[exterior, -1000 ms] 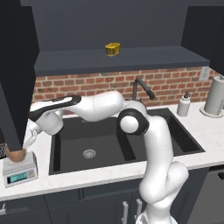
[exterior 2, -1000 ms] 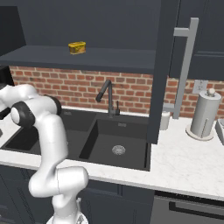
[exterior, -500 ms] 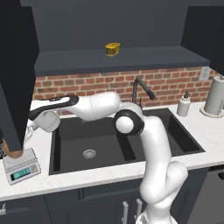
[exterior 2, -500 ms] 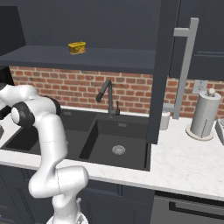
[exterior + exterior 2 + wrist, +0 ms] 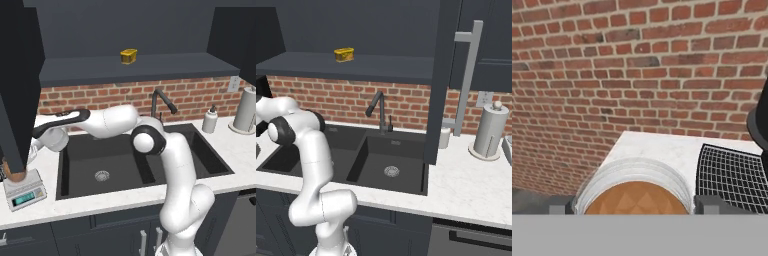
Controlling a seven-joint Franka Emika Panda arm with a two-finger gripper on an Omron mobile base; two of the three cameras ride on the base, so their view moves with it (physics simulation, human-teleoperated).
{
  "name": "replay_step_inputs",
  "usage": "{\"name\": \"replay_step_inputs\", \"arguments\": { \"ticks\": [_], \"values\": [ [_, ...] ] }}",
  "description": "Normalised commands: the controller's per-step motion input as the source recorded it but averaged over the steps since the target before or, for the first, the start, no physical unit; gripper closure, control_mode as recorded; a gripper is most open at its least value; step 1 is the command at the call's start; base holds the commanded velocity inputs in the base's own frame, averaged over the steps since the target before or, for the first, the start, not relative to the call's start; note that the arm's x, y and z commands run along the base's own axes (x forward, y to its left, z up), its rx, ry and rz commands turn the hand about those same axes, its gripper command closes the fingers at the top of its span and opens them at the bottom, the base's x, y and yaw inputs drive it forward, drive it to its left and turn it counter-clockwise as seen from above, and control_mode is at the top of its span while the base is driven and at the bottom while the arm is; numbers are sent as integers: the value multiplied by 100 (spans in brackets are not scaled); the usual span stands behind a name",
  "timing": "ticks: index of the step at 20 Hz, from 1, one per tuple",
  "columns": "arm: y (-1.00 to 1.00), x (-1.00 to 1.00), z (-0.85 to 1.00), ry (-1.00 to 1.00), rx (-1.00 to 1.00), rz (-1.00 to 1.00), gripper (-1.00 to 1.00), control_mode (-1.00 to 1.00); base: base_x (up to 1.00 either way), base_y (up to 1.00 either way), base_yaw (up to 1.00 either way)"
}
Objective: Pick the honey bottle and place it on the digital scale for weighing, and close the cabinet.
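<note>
The amber-brown honey bottle [image 5: 15,175] stands on the light-grey digital scale [image 5: 23,193] at the counter's left end, its top hidden by the open cabinet door [image 5: 19,80]. My gripper [image 5: 34,152] is closed around it, partly behind that door. In the hand view the honey bottle [image 5: 634,192] fills the bottom, with a dark fingertip [image 5: 559,207] against each side, so the gripper [image 5: 634,207] is closed on it. The cabinet door [image 5: 442,75] with its silver bar handle [image 5: 467,80] juts out over the counter.
A black sink [image 5: 135,160] with a black faucet [image 5: 162,100] lies below the arm. A yellow container [image 5: 128,56] sits on the cabinet shelf. A soap dispenser [image 5: 210,120] and paper towel roll [image 5: 246,110] stand at the right. A black wire grid [image 5: 732,175] lies beside the scale.
The forearm has swung a little to the left and the hand has slipped partly behind the door's edge. The honey bottle has moved a little left with the hand, and the scale has shifted and turned.
</note>
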Motion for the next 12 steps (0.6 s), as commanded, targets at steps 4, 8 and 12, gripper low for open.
{"name": "replay_step_inputs", "arguments": {
  "ticks": [4,8,12],
  "values": [
    [-10,-18,0,-5,0,0,100,-100,0,0,0],
    [-27,0,0,-3,2,0,100,-100,0,0,0],
    [-31,0,0,-4,4,0,100,-100,0,0,0]
  ]
}}
